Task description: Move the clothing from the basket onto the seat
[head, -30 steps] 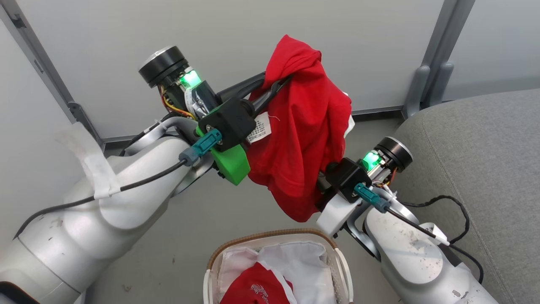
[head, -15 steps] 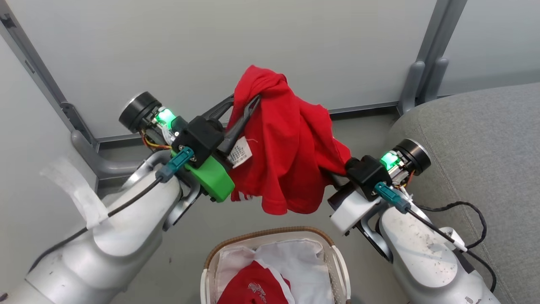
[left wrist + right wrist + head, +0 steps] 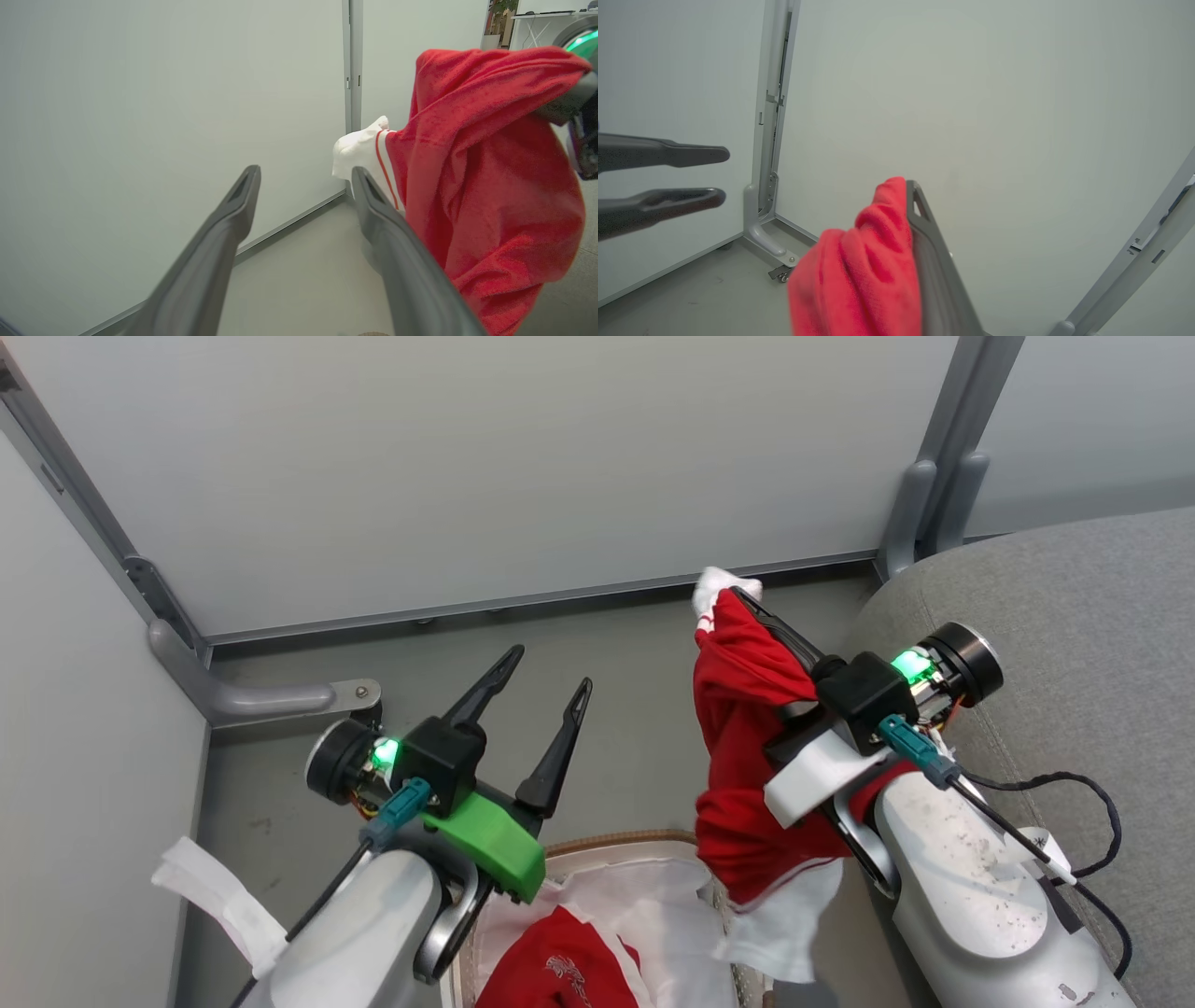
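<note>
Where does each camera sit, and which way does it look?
Head view: on the robot's head, looking down at the oval white plastic basket and large grey fabric seat; shows the open left hand and the right hand.
Left wrist view: on the left wrist, facing the pale wall; shows two dark fingers.
Right wrist view: on the right wrist, facing a wall corner; shows one finger.
Shared: both wrist views show the red jersey with white trim the right hand holds.
</note>
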### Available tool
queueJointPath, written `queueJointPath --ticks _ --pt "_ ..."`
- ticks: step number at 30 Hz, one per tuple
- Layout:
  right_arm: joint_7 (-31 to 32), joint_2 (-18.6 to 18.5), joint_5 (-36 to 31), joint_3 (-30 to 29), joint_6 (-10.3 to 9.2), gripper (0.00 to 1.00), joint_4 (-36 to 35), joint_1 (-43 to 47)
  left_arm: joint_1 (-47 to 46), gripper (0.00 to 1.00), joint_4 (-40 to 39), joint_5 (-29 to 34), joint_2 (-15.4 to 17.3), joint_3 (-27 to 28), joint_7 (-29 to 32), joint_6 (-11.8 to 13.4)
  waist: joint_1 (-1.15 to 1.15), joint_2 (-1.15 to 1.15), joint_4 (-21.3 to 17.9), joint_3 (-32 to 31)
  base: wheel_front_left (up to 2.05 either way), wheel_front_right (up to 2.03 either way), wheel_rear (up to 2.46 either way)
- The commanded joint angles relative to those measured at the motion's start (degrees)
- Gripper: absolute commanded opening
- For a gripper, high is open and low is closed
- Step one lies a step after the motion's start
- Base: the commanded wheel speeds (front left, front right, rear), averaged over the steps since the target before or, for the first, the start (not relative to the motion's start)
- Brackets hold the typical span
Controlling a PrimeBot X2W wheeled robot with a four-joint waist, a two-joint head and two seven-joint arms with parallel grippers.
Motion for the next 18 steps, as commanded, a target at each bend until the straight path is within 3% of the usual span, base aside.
queueJointPath --ticks 1,10,18 --pt "-0.04 -0.16 -0.08 -0.47 -0.06 0.00 -0.32 1.22 2.21 1.00 0.29 0.55 -0.81 1.17 0.03 -0.53 0.00 0.00 -0.02 0.10 0.00 0.00 0.00" --pt "-0.03 -0.12 -0.57 -2.17 -0.06 0.00 -0.72 2.59 10.80 1.00 0.94 4.12 -6.32 7.03 0.03 -3.42 0.00 0.00 -0.33 0.18 0.00 0.00 0.00" --pt "-0.04 0.00 -0.97 -3.10 -0.06 0.00 -0.86 3.56 14.55 1.00 0.54 7.24 -8.72 9.53 0.03 -4.75 0.00 0.00 -0.81 0.24 0.00 0.00 0.00"
